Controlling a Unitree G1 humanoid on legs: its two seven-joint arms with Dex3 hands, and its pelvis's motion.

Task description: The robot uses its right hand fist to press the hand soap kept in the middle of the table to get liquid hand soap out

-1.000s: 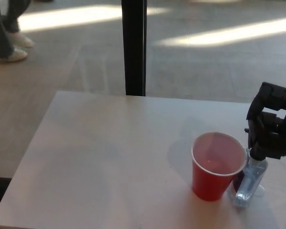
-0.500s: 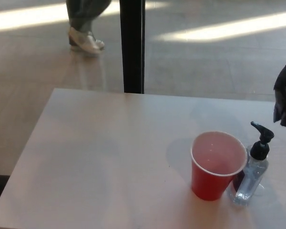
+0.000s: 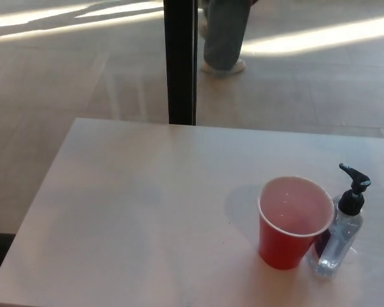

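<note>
Neither of my hands shows in the head view, so I cannot tell whether the right one is balled into a fist or spread, nor how it lies relative to the target. The hand soap bottle (image 3: 339, 240) stands upright on the white table (image 3: 147, 211), near the right edge and toward the near side, rather than in the middle. Its long axis runs straight up, with the black pump head (image 3: 354, 190) on top and the spout pointing to the far left. A red plastic cup (image 3: 292, 222) stands touching or just beside the bottle on its left, rim a little below the pump.

Since the bottle sits on the right side of the table, my right arm should be the nearer one. I judge the press needs to come straight down onto the pump head, clear of the cup rim.

On the far floor a person's legs (image 3: 225, 35) pass beside a dark post (image 3: 180, 61).
</note>
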